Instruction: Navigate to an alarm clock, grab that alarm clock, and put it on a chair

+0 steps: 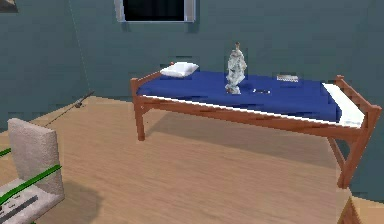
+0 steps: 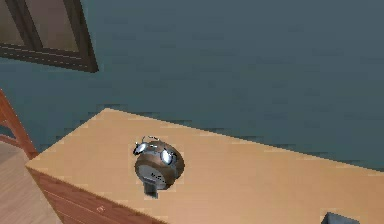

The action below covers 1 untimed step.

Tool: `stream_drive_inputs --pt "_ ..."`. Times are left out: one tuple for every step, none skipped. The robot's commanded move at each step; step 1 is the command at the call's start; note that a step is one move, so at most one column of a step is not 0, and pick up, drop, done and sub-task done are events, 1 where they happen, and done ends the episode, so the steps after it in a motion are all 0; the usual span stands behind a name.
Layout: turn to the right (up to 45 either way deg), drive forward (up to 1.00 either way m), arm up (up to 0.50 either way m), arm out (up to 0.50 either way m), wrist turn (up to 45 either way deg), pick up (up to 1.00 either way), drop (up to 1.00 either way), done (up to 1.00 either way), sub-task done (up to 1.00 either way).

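I see the clock resting on a wooden top by the dark wall, near a window. Ahead, a bed carries a statue and a pillow; a chair stands lower left. I cannot tell the gripper's state.

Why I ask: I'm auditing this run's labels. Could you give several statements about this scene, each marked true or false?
1. The alarm clock sits on a wooden top. True.
2. The bed has a red cover. False: the cover is blue.
3. A statue stands on the bed. True.
4. The white pillow lies on the floor. False: it lies on the bed.
5. A pale chair stands at the forward view's lower left. True.
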Motion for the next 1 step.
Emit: stream_drive_inputs --pt "0.0 0.0 0.38 0.0 0.0 0.0 0.0 0.0 0.0"
